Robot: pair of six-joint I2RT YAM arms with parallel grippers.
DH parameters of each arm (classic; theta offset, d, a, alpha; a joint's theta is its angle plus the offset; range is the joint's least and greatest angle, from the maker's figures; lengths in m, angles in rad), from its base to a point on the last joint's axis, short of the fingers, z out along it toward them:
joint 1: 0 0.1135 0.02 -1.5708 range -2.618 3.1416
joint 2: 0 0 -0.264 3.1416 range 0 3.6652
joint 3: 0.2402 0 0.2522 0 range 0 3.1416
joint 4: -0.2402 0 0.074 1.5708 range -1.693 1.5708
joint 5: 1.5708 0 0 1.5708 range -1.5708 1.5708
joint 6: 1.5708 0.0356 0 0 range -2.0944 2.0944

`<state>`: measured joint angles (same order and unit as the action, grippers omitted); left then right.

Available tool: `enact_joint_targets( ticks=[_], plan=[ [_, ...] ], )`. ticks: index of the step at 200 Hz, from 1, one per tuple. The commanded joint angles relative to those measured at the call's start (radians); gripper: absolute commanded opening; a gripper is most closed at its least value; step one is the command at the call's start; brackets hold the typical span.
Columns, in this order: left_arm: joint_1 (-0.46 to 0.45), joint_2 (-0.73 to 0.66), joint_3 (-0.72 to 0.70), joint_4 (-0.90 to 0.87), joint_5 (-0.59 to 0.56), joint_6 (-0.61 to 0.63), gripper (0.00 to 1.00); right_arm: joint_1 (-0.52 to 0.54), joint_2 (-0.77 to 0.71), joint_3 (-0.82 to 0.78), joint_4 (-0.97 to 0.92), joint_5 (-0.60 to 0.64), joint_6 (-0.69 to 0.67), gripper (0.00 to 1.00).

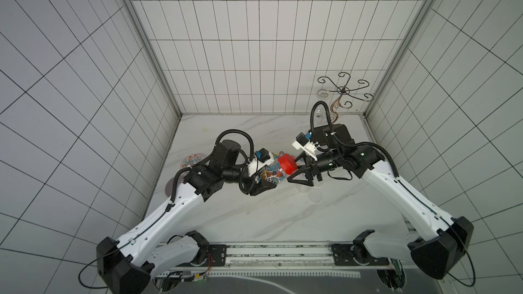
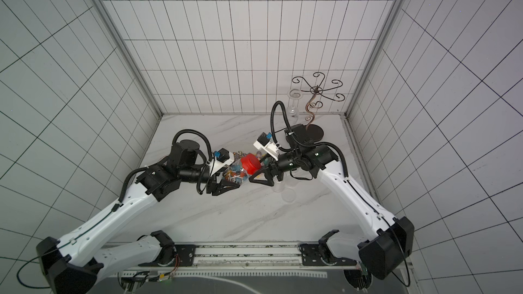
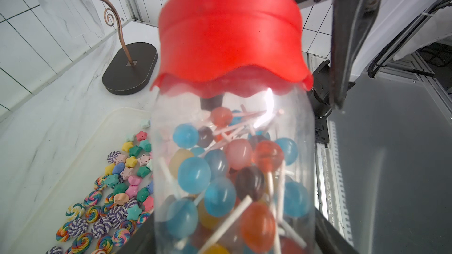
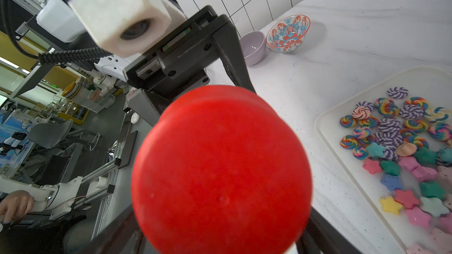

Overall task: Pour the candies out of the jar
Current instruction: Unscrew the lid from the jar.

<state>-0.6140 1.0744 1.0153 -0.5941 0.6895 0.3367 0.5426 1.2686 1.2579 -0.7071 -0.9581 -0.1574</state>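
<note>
A clear plastic jar (image 3: 232,167) with a red lid (image 3: 230,37) is held above the table, tipped with its lid toward my right arm. Round lollipop candies (image 3: 220,179) on white sticks fill it. My left gripper (image 1: 266,179) (image 3: 232,240) is shut on the jar's body. My right gripper (image 1: 297,170) (image 4: 222,204) stands open around the red lid (image 4: 220,167). In the left wrist view one of its fingers (image 3: 352,35) shows apart from the lid's side. The lid (image 2: 251,163) is on the jar.
A white tray (image 3: 80,142) (image 4: 325,128) under the jar holds many swirl and star sweets (image 4: 396,142). A patterned bowl (image 4: 287,32) and a lilac bowl (image 4: 252,47) sit by the left wall. A wire stand (image 2: 314,134) with a hanging glass (image 3: 68,8) is at the back right. Clear cups (image 1: 314,195) lie near the right arm.
</note>
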Motion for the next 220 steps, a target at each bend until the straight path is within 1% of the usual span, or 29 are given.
enact_joint_targets(
  ticks=[1, 22, 51, 88, 126, 160, 197, 220],
  plan=[
    [0.004, -0.028, 0.016, 0.053, -0.012, 0.029, 0.6, 0.007, -0.011, 0.114, -0.047, 0.025, -0.011, 0.89],
    [0.003, -0.035, 0.013, 0.049, -0.042, 0.043, 0.6, 0.007, -0.009, 0.131, -0.066, 0.039, -0.005, 0.89],
    [0.003, -0.064, -0.017, 0.089, -0.132, 0.045, 0.6, 0.003, -0.002, 0.184, -0.123, 0.088, 0.022, 0.9],
    [0.004, -0.107, -0.076, 0.169, -0.278, 0.035, 0.6, -0.023, 0.021, 0.258, -0.167, 0.121, 0.143, 0.93],
    [0.0, -0.143, -0.116, 0.208, -0.417, 0.049, 0.6, -0.074, 0.128, 0.444, -0.325, 0.157, 0.272, 0.95],
    [-0.035, -0.162, -0.15, 0.218, -0.524, 0.073, 0.59, -0.103, 0.219, 0.557, -0.357, 0.108, 0.376, 0.98],
    [-0.113, -0.145, -0.164, 0.197, -0.637, 0.102, 0.6, -0.1, 0.341, 0.645, -0.422, 0.102, 0.393, 1.0],
    [-0.123, -0.149, -0.165, 0.198, -0.627, 0.096, 0.6, -0.1, 0.38, 0.662, -0.436, 0.116, 0.394, 1.0]
  ],
)
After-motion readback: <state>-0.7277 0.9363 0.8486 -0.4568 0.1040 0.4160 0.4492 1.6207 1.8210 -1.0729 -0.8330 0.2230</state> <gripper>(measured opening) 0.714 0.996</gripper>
